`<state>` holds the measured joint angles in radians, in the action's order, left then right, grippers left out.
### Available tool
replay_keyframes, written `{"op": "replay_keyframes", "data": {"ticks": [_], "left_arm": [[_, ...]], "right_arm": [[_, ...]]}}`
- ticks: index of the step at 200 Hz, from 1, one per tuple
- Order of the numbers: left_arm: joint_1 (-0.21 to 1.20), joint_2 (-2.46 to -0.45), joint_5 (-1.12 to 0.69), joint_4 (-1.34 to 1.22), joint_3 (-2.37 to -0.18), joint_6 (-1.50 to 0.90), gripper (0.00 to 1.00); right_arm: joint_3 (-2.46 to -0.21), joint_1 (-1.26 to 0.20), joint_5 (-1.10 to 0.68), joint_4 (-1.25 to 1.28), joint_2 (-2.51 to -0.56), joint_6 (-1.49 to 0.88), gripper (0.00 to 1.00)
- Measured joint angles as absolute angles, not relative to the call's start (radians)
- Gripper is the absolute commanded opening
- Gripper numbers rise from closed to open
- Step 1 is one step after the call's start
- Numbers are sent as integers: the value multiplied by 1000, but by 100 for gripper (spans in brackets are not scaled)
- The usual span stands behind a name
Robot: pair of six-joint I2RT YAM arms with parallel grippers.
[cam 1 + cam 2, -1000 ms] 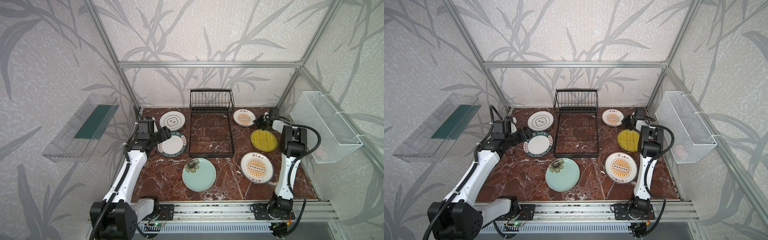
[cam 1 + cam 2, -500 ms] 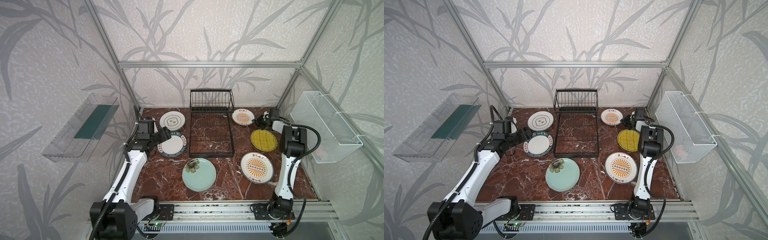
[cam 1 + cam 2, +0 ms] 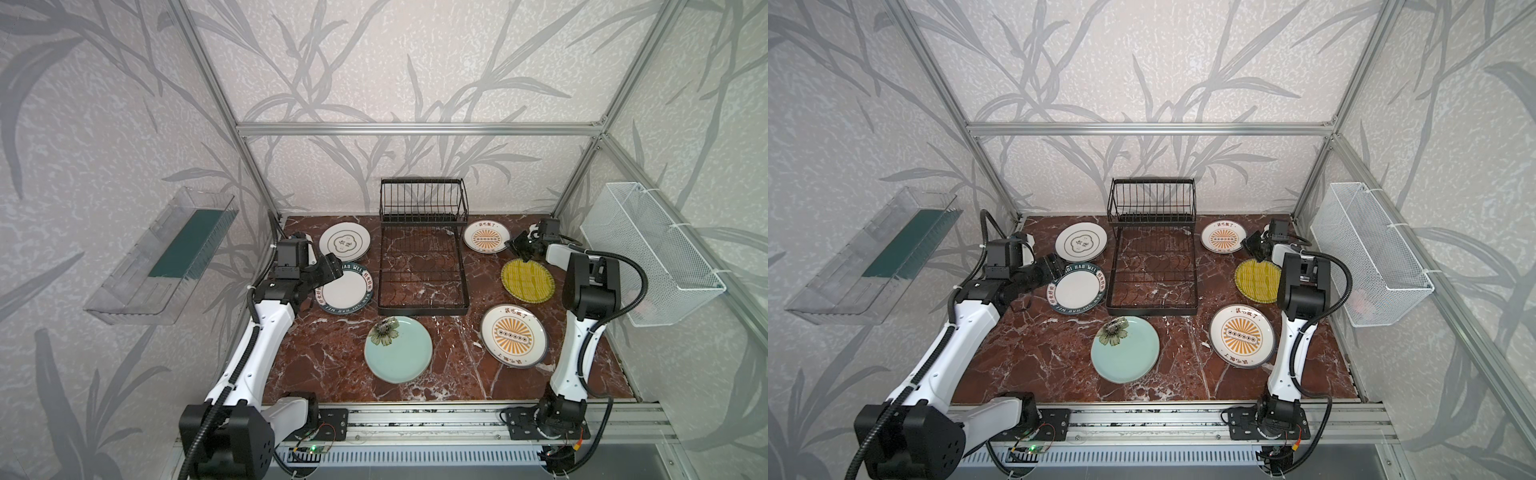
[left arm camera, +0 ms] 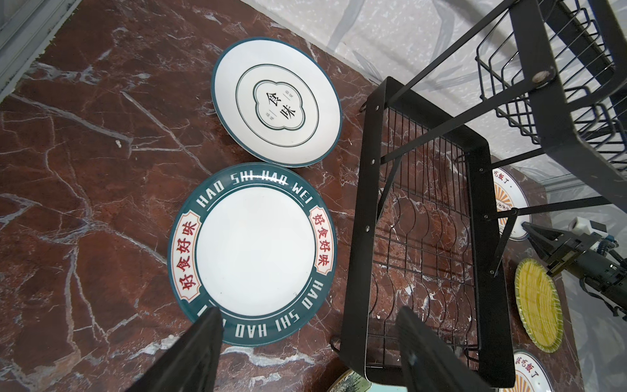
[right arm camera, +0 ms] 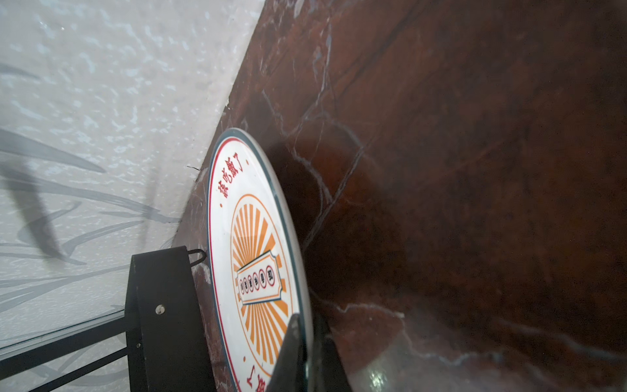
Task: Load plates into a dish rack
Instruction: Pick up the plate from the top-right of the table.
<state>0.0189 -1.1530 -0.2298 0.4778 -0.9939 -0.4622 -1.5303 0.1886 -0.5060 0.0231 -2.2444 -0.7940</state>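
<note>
Jaws of my right gripper (image 5: 305, 325) pinch the rim of the far sunburst plate (image 3: 485, 242), on the tabletop (image 3: 457, 353) beside the dish rack (image 3: 422, 219). Next I think I lift it and stand it between the bars. My left gripper (image 4: 305, 339) hangs wide open over the lettered plate (image 4: 252, 254).

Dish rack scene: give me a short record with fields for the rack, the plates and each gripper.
rack: rack holds no plates
plates outside rack: six: lettered plate, emblem plate, mint plate, yellow plate, near sunburst plate, far sunburst plate
left gripper: left gripper open, holding nothing, at the lettered plate's edge
right gripper: right gripper shut on the far sunburst plate's rim
</note>
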Motion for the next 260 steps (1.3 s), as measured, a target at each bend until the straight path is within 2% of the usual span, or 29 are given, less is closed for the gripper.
{"op": "replay_keyframes", "data": {"ticks": [125,260], "left_arm": [[21,-1153,-242,463,-994,-459,78],[41,-1153,-257,462,-994,-455,78]], "right_arm": [[-1290,175,-437,183,-2081,-928,0],[-926,138,-353,394,-1854,-1025,0]]}}
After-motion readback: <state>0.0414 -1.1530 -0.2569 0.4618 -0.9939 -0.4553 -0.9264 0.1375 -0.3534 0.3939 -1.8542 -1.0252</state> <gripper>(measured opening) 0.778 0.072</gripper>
